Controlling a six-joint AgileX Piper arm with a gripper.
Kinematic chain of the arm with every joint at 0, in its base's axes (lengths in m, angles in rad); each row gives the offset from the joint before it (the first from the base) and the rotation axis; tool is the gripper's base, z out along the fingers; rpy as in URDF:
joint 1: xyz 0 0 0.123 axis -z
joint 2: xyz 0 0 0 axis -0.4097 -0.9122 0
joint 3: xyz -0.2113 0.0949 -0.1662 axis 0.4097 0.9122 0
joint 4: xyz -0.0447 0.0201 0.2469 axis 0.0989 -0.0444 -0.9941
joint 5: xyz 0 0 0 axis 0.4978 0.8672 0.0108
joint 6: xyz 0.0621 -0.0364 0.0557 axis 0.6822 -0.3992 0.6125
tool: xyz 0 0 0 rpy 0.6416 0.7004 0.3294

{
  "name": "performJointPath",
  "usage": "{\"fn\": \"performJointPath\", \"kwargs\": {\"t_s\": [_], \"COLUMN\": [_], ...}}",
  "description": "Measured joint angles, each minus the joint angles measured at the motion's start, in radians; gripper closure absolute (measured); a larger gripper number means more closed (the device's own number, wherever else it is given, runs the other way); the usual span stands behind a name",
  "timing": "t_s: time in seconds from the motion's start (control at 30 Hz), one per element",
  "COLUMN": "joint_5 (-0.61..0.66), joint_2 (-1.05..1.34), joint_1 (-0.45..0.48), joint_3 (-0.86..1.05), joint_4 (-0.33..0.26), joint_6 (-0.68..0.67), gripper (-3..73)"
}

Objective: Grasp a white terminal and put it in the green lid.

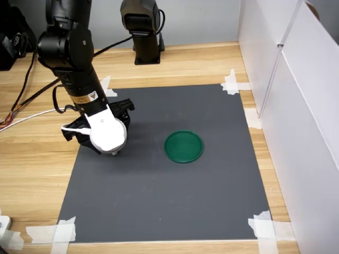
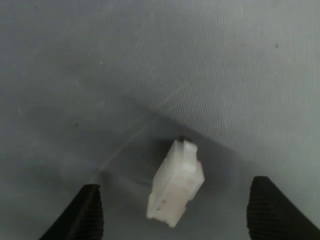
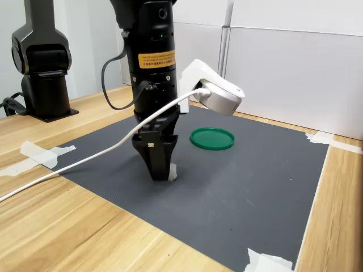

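End effector down at the dark mat, fingers spread wide, white terminal lying between them, untouched. Terminal is a small white stepped block, skewed to the fingers. Green lid well apart toward the first exterior view's right, bare mat between. White wall borders the tabletop beyond the lid.

The arm is showing a glossy black casing with a yellow warning label and a small green light. A white camera housing is sitting at the wrist, a white cable trailing from it. The gripper is wearing black fingers, seemingly ribbed.
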Motion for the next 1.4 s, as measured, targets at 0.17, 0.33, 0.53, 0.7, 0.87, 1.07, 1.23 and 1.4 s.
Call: {"fn": "performJointPath", "kwargs": {"t_s": [0.17, 0.33, 0.53, 0.7, 0.87, 1.07, 1.23, 1.4], "joint_5": [-0.01, 0.006, 0.01, 0.009, 0.029, 0.116, 0.193, 0.225], "joint_2": [0.0, -0.027, -0.034, -0.01, 0.041, 0.089, 0.1, 0.1], "joint_1": [0.0, 0.0, 0.0, 0.0, -0.05, -0.187, -0.295, -0.397], "joint_3": [-0.001, -0.001, -0.001, -0.002, -0.025, -0.089, -0.148, -0.154], "joint_4": [0.0, 0.0, 0.0, -0.031, -0.042, -0.042, -0.042, -0.034], "joint_6": [-0.004, 0.01, 0.022, 0.018, 0.002, 0.047, 0.086, 0.094], "gripper": [7.1, 24.2, 52.0, 60.0, 59.9, 59.9, 59.9, 59.9]}}
